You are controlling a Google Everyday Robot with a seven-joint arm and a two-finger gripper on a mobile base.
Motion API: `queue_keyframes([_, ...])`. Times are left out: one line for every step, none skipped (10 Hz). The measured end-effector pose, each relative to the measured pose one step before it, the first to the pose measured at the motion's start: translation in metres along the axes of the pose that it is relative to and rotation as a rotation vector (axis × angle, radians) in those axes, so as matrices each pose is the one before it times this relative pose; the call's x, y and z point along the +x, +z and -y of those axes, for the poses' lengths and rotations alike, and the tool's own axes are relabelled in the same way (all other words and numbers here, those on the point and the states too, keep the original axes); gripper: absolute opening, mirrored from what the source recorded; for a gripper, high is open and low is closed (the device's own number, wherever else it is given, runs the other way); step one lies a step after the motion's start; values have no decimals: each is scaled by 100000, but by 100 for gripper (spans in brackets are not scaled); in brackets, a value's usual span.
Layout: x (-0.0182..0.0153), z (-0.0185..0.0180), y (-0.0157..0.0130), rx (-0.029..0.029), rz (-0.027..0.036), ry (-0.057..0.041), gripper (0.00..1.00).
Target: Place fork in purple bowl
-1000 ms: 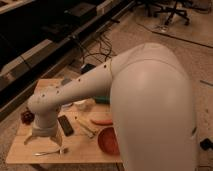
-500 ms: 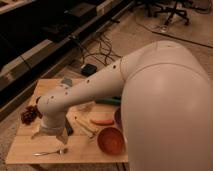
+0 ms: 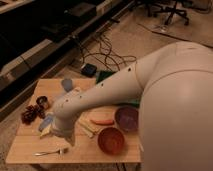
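The silver fork [image 3: 50,151] lies flat on the wooden table [image 3: 25,145] near its front left edge. The dark purple bowl [image 3: 127,118] sits at the table's right side, just behind the orange-red bowl [image 3: 111,140]. My white arm reaches across the table from the right. My gripper [image 3: 66,136] hangs at the arm's end, just above and to the right of the fork, apart from it. The gripper holds nothing that I can see.
A pale yellowish stick utensil [image 3: 87,127] and an orange oblong thing [image 3: 102,121] lie between gripper and bowls. Dark red fruit [image 3: 30,114], a small can [image 3: 42,101] and a blue cup [image 3: 67,84] stand at the left and back. Cables lie on the floor behind.
The gripper has shifted a little to the right over the table. The arm has moved sideways, and the purple bowl now shows beside the orange-red bowl. The fork has not moved.
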Motion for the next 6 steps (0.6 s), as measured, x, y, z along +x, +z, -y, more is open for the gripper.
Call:
queue_keyframes([23, 541, -7, -773, 145, -931, 80])
queue_keyframes([141, 869, -15, -1720, -98, -1117, 80])
queue_keyframes([24, 779, -88, -1413, 31, -264, 80])
queue_keyframes([-6, 538, 74, -1054, -322, -91, 80])
queue_keyframes([11, 790, 406, -694, -908, -260, 80])
queue_keyframes([-71, 547, 274, -395, -580, 60, 80])
